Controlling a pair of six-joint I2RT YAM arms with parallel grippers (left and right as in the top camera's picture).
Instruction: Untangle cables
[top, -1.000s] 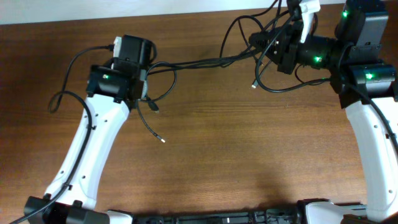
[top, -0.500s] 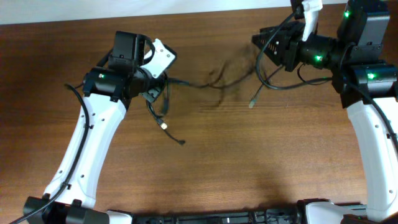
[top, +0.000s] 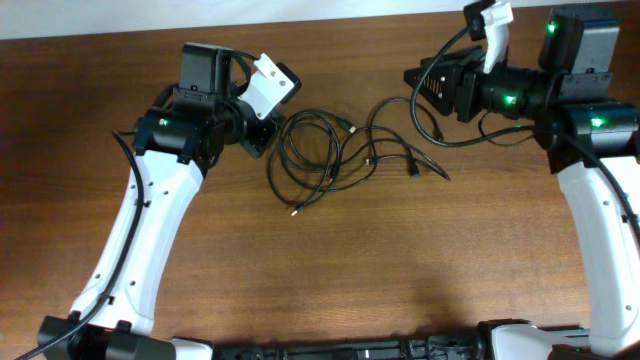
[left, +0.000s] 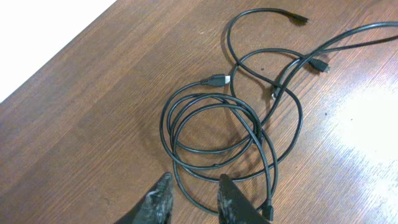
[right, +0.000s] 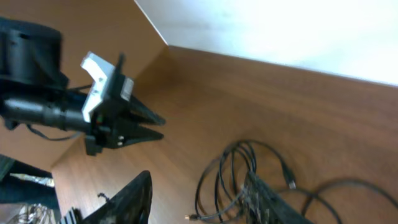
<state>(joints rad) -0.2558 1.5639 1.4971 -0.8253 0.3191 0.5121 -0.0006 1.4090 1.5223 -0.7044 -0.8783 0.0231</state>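
Dropped from the taut stretch of a second ago, cables (top: 330, 150) lie looped around the middle of the tabletop (top: 380, 260), between my left claw (left: 194, 180), narrowly parted, and right claw (right: 199, 180), open, both empty.

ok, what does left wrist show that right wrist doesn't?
Left wrist only: the whole spread of the cables, a coil plus loose strands, with a silver plug and other small plug ends. It also shows the left fingers up close, apart, with nothing between them.
Right wrist only: the right fingers, wide apart with nothing between them, and the left arm's head seen from outside.
Both: the coil lying on the wooden table.
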